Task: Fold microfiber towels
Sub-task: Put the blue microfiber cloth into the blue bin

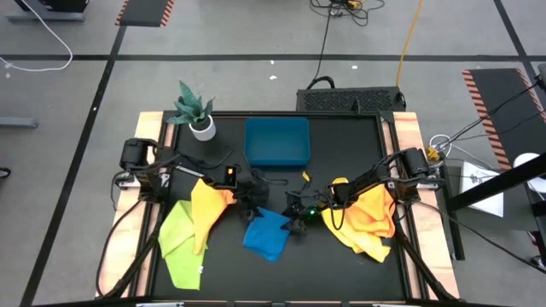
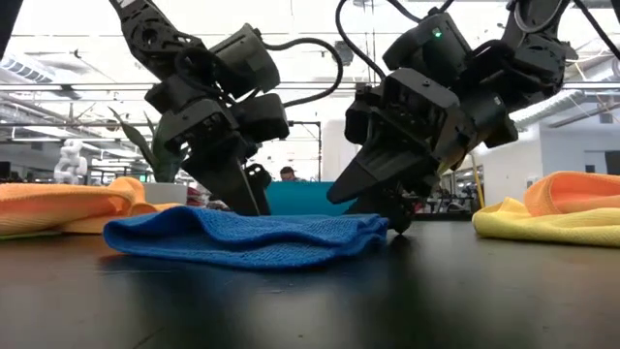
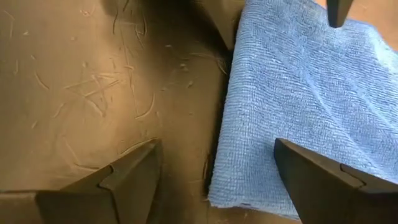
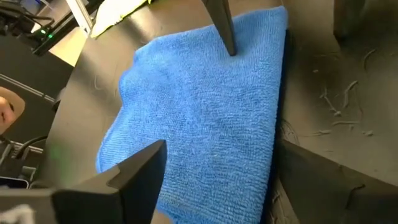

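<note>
While both my grippers, left [image 2: 254, 204] and right [image 2: 392, 218], gape open over blue towel [image 2: 252, 237], holding nothing: fold looks done. Next: fold this towel smaller.

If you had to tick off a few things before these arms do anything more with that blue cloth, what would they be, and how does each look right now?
1. Left gripper open: ok, fingers spread over one edge of the blue towel.
2. Right gripper open: ok, it hangs above the towel.
3. Blue towel released: ok, it lies on the table, gripped by neither.
4. Fold neat: not ok, it looks bunched in the low view.
5. Space around it: ok, the yellow-orange pile and the lime green towel lie apart.
6. Blue tray empty: ok.
</note>
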